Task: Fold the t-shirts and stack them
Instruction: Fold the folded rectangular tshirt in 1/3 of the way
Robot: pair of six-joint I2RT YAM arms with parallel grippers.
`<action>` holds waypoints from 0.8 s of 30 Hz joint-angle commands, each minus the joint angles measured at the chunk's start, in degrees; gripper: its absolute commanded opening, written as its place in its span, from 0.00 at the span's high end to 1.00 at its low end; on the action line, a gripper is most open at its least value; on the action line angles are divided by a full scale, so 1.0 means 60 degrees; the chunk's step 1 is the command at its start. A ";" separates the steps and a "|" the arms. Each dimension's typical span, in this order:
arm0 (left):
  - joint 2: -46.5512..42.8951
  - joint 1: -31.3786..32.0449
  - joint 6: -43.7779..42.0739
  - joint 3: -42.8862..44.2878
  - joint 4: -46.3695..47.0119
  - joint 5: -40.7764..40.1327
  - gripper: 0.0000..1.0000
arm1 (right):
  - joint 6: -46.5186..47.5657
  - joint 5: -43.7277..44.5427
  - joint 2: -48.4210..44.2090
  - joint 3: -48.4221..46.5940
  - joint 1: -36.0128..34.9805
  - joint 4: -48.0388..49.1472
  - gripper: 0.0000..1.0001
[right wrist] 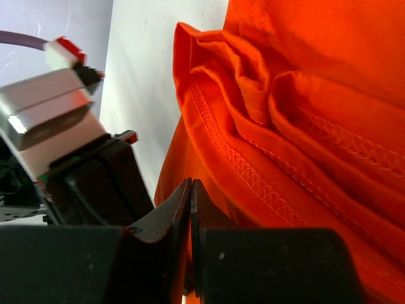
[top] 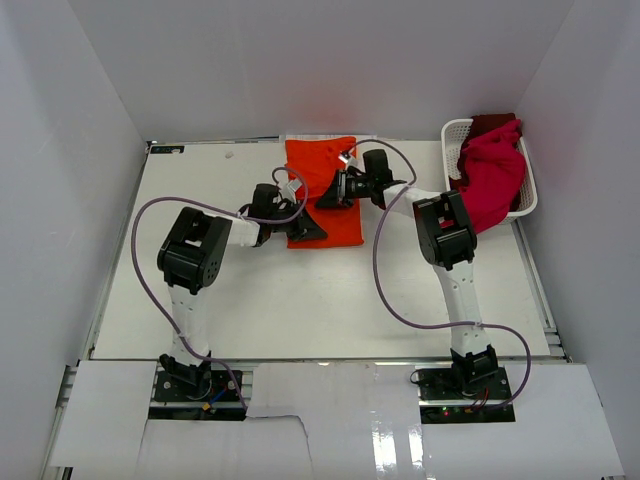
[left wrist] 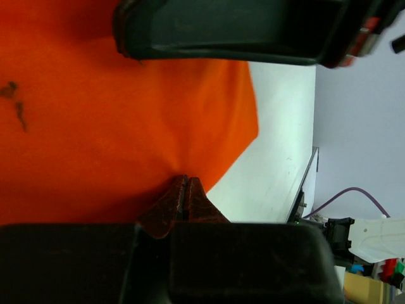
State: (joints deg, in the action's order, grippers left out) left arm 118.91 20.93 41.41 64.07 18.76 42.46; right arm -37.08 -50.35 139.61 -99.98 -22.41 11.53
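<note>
The bright orange t-shirt [top: 320,162] lies folded into a tall rectangle at the back middle of the table. My left gripper [top: 303,228] is at its near left part. In the left wrist view the jaws [left wrist: 185,182] are shut, and the orange cloth [left wrist: 114,114] puckers toward their tips. My right gripper [top: 332,190] is over the shirt's middle. Its jaws [right wrist: 190,185] are shut on a hemmed edge of the orange t-shirt [right wrist: 304,95], with cloth showing between them. A crimson-magenta t-shirt [top: 493,172] hangs out of the basket, over a dark red one [top: 496,122].
The white lattice basket [top: 455,130] stands at the back right corner by the wall. The two grippers are close together; the right arm's black body [left wrist: 234,28] fills the top of the left wrist view. White table [left wrist: 278,152] shows beside the shirt.
</note>
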 commanded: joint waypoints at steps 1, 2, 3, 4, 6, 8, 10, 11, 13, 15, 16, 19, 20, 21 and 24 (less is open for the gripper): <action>0.0015 0.0042 -0.0016 0.0351 0.0462 -0.0030 1.00 | 0.0174 -0.0251 -0.0036 -0.0036 -0.0175 0.0202 0.92; 0.0001 0.0057 -0.0046 0.0293 0.0476 -0.0117 1.00 | 0.0203 -0.0251 -0.0051 -0.0006 -0.0204 0.0188 0.92; -0.0043 0.0057 -0.0060 0.0264 0.0462 -0.0191 1.00 | 0.0232 -0.0251 -0.0051 -0.0006 -0.0234 0.0130 0.92; -0.0072 0.0057 -0.0075 0.0191 0.0462 -0.0278 1.00 | 0.0262 -0.0237 -0.0036 0.0009 -0.0234 0.0144 0.92; -0.0087 0.0057 -0.0148 0.0030 0.0447 -0.0454 1.00 | 0.0291 -0.0222 0.0066 -0.0049 -0.0249 0.0129 0.92; -0.0029 0.0057 -0.0192 -0.0029 0.0316 -0.0572 1.00 | 0.0350 -0.0208 0.0256 -0.0312 -0.0249 -0.0016 0.92; 0.0117 0.0057 -0.0192 -0.0015 0.0169 -0.0689 1.00 | 0.0394 -0.0193 0.0388 -0.0488 -0.0249 -0.0134 0.92; 0.0161 0.0057 -0.0207 -0.0015 0.0125 -0.0689 1.00 | 0.0408 -0.0193 0.0490 -0.0591 -0.0249 -0.0149 0.92; 0.0220 0.0057 -0.0222 -0.0088 0.0095 -0.0718 1.00 | 0.0496 -0.0120 0.0593 -0.0723 -0.0234 -0.0251 0.92; 0.0249 0.0057 -0.0265 -0.0147 0.0051 -0.0748 1.00 | 0.0642 -0.0090 0.0783 -0.1029 -0.0234 -0.0485 0.92; 0.0250 0.0057 -0.0266 -0.0190 0.0022 -0.0748 1.00 | 0.0788 -0.0003 0.0842 -0.1104 -0.0220 -0.0559 0.92; 0.0308 0.0057 -0.0295 -0.0264 -0.0022 -0.0719 1.00 | 0.0892 0.0041 0.1120 -0.1382 -0.0190 -0.0618 0.92; 0.0366 0.0057 -0.0324 -0.0264 -0.0051 -0.0719 1.00 | 0.0935 0.0071 0.1237 -0.1441 -0.0190 -0.0661 0.92; 0.0410 0.0057 -0.0382 -0.0278 -0.0066 -0.0704 1.00 | 0.0979 0.0129 0.1282 -0.1499 -0.0190 -0.0633 0.92; 0.0571 0.0057 -0.0514 -0.0191 -0.0329 -0.0806 1.00 | 0.1214 0.0290 0.1355 -0.1442 -0.0190 -0.0618 0.92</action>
State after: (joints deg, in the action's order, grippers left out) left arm 120.75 21.12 40.69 63.35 19.75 38.79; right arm -32.77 -50.28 146.23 -107.02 -23.97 7.81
